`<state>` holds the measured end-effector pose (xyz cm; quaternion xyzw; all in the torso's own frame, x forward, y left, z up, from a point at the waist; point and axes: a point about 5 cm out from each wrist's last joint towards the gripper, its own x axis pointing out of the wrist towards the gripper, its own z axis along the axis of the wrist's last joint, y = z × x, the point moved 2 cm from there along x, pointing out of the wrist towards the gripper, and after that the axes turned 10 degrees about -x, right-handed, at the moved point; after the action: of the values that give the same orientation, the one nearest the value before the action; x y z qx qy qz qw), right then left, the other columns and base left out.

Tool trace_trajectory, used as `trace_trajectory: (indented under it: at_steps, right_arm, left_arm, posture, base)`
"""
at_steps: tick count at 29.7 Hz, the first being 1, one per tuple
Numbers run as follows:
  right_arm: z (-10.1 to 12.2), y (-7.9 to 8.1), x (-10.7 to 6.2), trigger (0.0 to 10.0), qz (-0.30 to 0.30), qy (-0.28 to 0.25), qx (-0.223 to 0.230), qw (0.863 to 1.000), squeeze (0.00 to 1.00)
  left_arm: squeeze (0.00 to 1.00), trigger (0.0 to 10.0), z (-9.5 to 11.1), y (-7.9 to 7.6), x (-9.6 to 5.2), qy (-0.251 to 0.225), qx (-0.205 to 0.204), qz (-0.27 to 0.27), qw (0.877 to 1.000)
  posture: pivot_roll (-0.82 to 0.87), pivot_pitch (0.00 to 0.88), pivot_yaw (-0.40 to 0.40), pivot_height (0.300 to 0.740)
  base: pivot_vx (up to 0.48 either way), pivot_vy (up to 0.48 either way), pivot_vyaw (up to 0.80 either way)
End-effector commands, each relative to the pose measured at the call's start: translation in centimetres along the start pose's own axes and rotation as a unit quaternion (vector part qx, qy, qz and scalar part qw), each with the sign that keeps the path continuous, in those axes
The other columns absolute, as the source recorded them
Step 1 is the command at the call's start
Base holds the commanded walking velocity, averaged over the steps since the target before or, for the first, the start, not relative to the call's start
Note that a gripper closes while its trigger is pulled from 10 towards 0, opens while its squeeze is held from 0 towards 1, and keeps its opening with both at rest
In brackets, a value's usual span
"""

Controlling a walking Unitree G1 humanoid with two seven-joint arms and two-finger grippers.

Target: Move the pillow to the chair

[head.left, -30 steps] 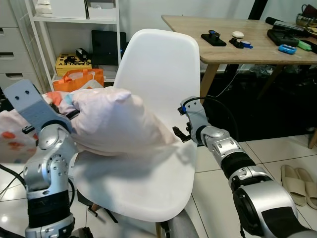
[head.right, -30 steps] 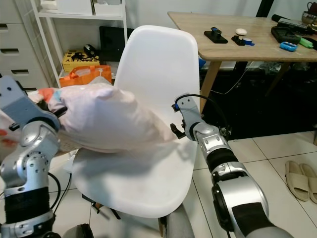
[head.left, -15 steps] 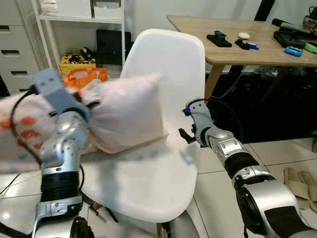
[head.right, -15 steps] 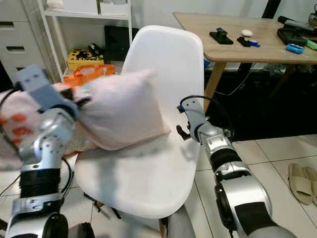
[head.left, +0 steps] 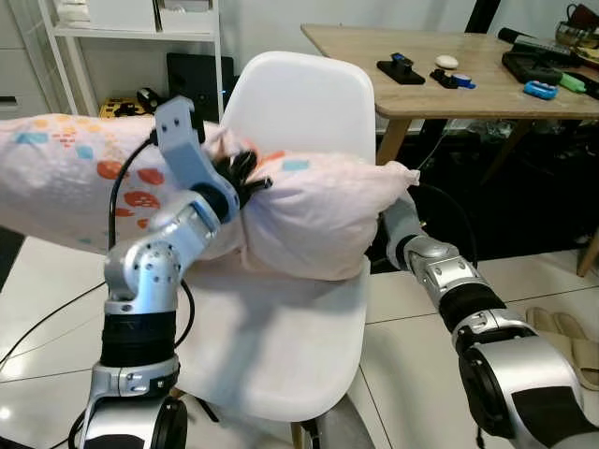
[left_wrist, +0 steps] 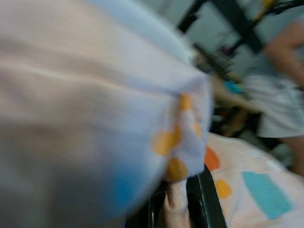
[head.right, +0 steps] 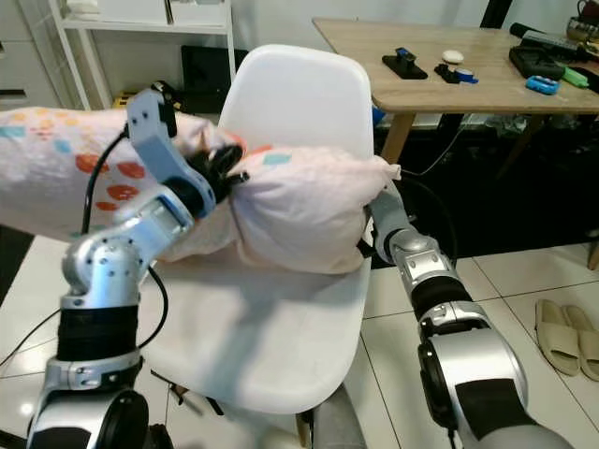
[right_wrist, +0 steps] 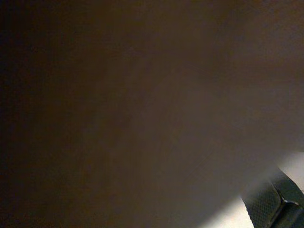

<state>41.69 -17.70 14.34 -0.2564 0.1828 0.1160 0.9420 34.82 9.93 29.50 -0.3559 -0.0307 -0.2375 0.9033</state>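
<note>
The pillow (head.left: 318,215) is long and pale pink with orange and blue patches. It hangs across the front of the white chair's backrest (head.left: 309,103), above the seat (head.left: 281,346). My left gripper (head.left: 243,178) is shut on a bunch of cloth at the pillow's middle; the left wrist view has the fabric pinched between the black fingers (left_wrist: 204,202). My right arm (head.left: 440,276) reaches in from the right, and its gripper is hidden behind the pillow's right end. The right wrist view is dark against the cloth, with one fingertip (right_wrist: 268,206) at the corner.
A wooden table (head.left: 468,94) with small gadgets stands behind the chair on the right. A white shelf unit (head.left: 75,37) is at the back left. Slippers (head.left: 580,341) lie on the tiled floor at the right. A person (left_wrist: 275,95) stands in the background of the left wrist view.
My left arm has swung up and to the right, carrying the pillow over the chair seat. The pillow's right end now covers the right gripper, which was visible before.
</note>
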Motion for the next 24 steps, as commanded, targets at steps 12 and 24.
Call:
trace_trajectory:
  at_steps: [12, 24]
  right_arm:
    - [-1.2, -0.4, -0.1, 10.0, -0.010, 0.030, 0.001, 1.000, 0.00]
    - [-2.3, -4.0, -1.1, 10.0, -0.073, 0.047, 0.006, 0.996, 0.00]
  left_arm:
    - [0.00, 10.0, -9.2, -5.5, -3.6, 0.231, 0.088, -0.173, 0.953]
    - [0.00, 10.0, -3.2, -4.0, -4.6, 0.174, 0.145, -0.151, 0.962]
  posture:
    - [-0.16, 0.028, -0.115, 0.556]
    - [-0.15, 0.025, -0.112, 0.556]
  base:
    - [0.000, 0.000, 0.00]
    - [0.000, 0.000, 0.00]
